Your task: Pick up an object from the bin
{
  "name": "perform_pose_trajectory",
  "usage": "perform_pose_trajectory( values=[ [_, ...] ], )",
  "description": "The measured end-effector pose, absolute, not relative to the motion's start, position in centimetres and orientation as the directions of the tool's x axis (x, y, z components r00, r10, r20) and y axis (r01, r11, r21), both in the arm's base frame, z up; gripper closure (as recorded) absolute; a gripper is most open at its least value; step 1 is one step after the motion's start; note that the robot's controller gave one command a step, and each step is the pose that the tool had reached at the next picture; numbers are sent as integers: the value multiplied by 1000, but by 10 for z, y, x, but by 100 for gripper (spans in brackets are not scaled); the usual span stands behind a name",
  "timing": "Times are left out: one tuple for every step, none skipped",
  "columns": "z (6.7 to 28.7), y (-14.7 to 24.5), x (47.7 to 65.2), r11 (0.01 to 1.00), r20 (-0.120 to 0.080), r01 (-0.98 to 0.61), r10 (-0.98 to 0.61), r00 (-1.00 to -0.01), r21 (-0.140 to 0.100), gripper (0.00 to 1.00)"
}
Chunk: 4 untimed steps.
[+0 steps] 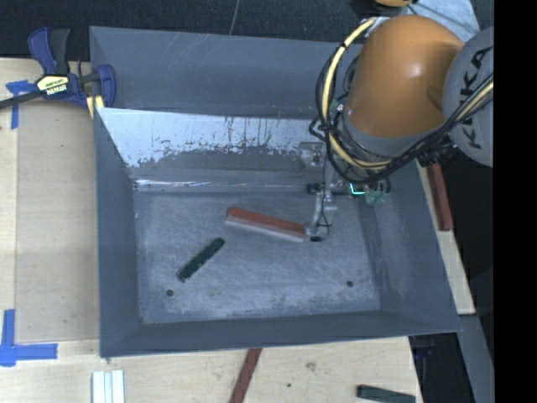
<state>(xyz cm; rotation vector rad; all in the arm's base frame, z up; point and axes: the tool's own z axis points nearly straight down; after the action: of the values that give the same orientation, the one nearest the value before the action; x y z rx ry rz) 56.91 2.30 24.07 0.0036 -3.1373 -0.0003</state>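
Reddish-brown flat bar (264, 224) lies slightly slanted mid-floor of the grey bin (252, 305), hand (317, 235) down at its right end, can't tell how far open or whether it grips anything, dark green stick (201, 259) well apart toward lower-left.

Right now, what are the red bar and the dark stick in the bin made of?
The red bar looks like matte plastic or painted wood: flat, even colour, pale edge. The dark stick seems dull plastic, maybe rubber; no shine.
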Motion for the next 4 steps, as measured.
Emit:
perform_pose_trajectory(
  values=[
    [245, 23, 571, 1000, -4, -2, -2, -1000, 0, 0],
    [201, 24, 570, 997, -9, -75, -75, -997, -1, 0],
    [142, 13, 576, 997, -8, -74, -74, -997, 0, 0],
    [71, 7, 622, 997, -6, -75, -75, -997, 0, 100]
  ],
)
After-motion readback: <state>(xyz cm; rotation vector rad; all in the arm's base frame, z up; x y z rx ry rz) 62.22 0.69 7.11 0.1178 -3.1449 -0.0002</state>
